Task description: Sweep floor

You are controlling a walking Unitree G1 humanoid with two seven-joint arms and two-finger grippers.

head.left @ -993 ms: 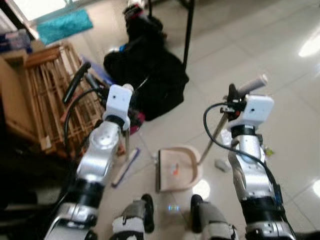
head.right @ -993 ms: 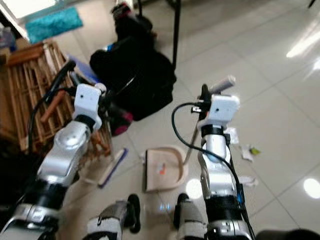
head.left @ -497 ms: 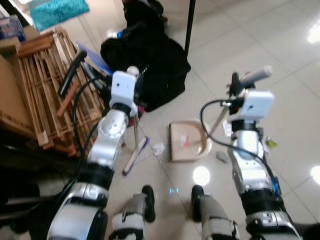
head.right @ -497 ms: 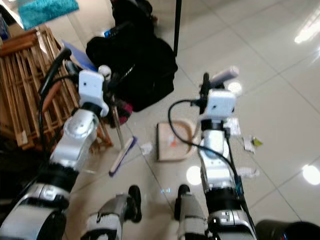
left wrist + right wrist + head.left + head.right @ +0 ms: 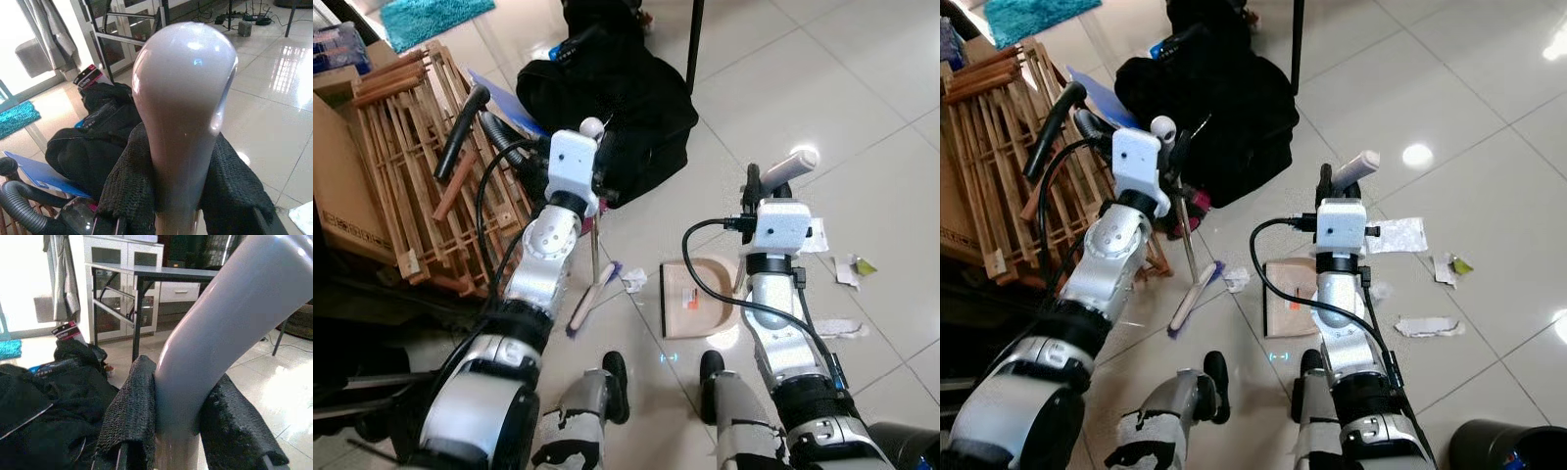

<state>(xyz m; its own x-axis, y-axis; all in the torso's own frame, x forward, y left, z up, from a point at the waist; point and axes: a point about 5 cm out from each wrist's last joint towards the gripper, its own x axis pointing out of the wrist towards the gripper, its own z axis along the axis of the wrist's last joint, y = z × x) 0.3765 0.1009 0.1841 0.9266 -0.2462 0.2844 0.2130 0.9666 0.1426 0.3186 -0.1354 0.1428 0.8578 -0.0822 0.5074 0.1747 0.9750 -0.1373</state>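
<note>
Glossy white tile floor (image 5: 862, 117), seen from the head looking down past both arms.

Nearest: dustpan (image 5: 693, 304) flat on the tiles just ahead of the robot's feet. Right gripper (image 5: 181, 431) clamped on the dustpan handle (image 5: 230, 323), both fingers (image 5: 129, 416) pressed against it. Broom head (image 5: 1193, 297) on the floor left of the dustpan, a crumpled scrap (image 5: 1235, 279) between them. Left gripper (image 5: 181, 200) closed round the broom handle (image 5: 183, 107), just below its rounded top.

Right of the dustpan: paper scraps (image 5: 1427, 325) scattered on the tiles.

Farther: black bag (image 5: 617, 108) ahead, wooden rack (image 5: 401, 186) to the left, hose (image 5: 504, 132) lying on it. Teal mat (image 5: 435, 15) beyond.
</note>
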